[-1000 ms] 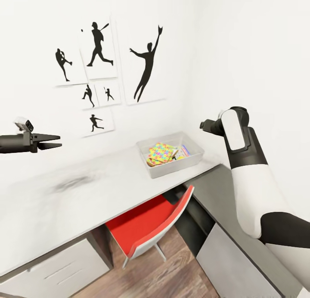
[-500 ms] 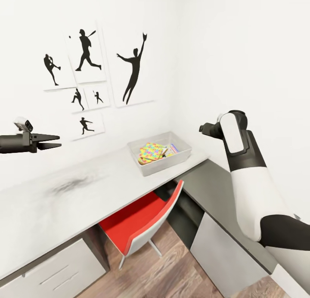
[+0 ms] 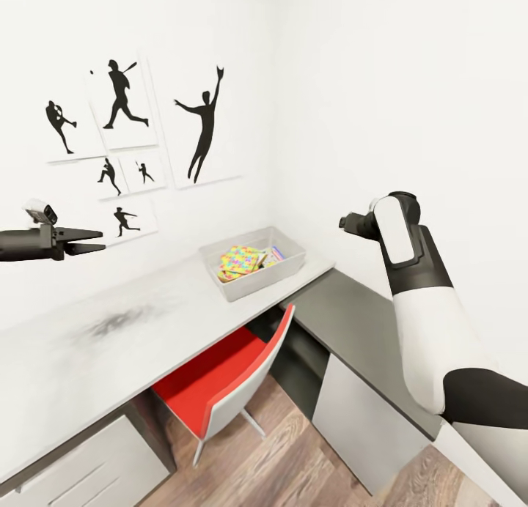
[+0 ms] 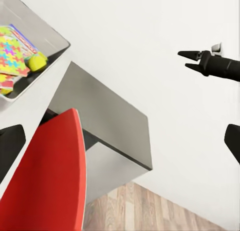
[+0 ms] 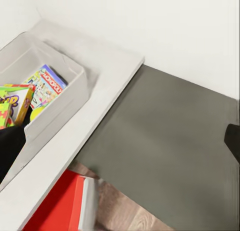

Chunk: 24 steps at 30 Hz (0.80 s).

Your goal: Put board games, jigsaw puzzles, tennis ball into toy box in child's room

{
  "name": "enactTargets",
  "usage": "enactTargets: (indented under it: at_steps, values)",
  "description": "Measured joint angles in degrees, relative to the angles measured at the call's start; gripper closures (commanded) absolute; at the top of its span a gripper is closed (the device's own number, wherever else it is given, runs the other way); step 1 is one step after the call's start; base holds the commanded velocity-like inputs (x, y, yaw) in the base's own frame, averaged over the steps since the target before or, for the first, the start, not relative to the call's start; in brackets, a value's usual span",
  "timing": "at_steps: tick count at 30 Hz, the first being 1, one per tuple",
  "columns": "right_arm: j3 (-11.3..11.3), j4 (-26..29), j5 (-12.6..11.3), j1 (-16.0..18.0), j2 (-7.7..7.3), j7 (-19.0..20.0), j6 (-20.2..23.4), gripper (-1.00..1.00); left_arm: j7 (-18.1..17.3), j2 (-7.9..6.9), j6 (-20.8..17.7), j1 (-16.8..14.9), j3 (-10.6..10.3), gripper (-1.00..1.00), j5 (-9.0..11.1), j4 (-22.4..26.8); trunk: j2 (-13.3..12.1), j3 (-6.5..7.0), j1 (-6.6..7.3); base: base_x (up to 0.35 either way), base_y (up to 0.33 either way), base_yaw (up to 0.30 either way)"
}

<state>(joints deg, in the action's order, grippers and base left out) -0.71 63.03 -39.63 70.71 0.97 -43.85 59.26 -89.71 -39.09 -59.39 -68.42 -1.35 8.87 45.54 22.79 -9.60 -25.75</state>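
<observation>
The grey toy box (image 3: 292, 262) stands at the far end of the white table (image 3: 147, 324), near the corner. Inside it lie a jigsaw puzzle (image 3: 238, 258), a light blue board game (image 5: 47, 86), a green-topped board game (image 5: 15, 103) and the tennis ball (image 4: 36, 62). My left gripper (image 3: 100, 241) hovers open and empty above the table's left part, well short of the box. Over the side cabinet, my right gripper (image 4: 183, 60) is raised, open and empty, to the right of the box. The bed is out of view.
A red chair (image 3: 220, 375) is tucked under the table below the box. A lower dark grey-topped side cabinet (image 3: 352, 316) runs along the right wall. Athlete-silhouette pictures (image 3: 117, 133) hang on the wall behind the table. A white drawer unit (image 3: 81, 463) sits at the lower left.
The whole head view has shifted: table, box and pictures slid left in the picture, so the camera has turned right. Both arms keep the same pose and both grippers stay open.
</observation>
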Motion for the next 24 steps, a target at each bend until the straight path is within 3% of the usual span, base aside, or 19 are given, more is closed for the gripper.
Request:
enactTargets:
  at_steps: [13,24]
  values:
    - [0.4,0.0,0.0,-2.2,-0.08,0.0,0.1,-1.00,0.0,0.02,0.0,0.1,0.0,-1.00,0.0,0.0,0.0,1.10,0.00,-0.059,0.045,-0.187]
    - [3.4,0.0,0.1,-5.7,-0.30,0.1,0.4,-1.00,0.0,-0.02,0.0,0.2,0.0,-1.00,0.0,0.0,0.0,2.04,0.01,-0.002,0.002,-0.187]
